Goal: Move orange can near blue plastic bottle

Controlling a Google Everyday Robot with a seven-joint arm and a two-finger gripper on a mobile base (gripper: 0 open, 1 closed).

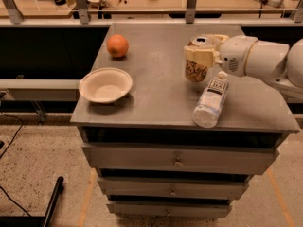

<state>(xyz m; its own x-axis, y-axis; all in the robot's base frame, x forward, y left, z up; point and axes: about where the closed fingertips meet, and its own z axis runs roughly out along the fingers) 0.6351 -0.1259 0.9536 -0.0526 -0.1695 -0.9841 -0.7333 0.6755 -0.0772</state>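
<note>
Carry step, near its end. Cream two-finger gripper (201,55) opening around small orange-tan aluminium can (195,71), upright, just beside cap end of clear plastic bottle with blue-printed label (212,98) lying on grey cabinet top (151,103). Next, likely: finish release without nudging bottle.

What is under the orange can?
Grey cabinet top shows around the base of the orange can, which the gripper is releasing beside the blue plastic bottle. The spot directly beneath is covered by the can, so contact cannot be confirmed.
</note>
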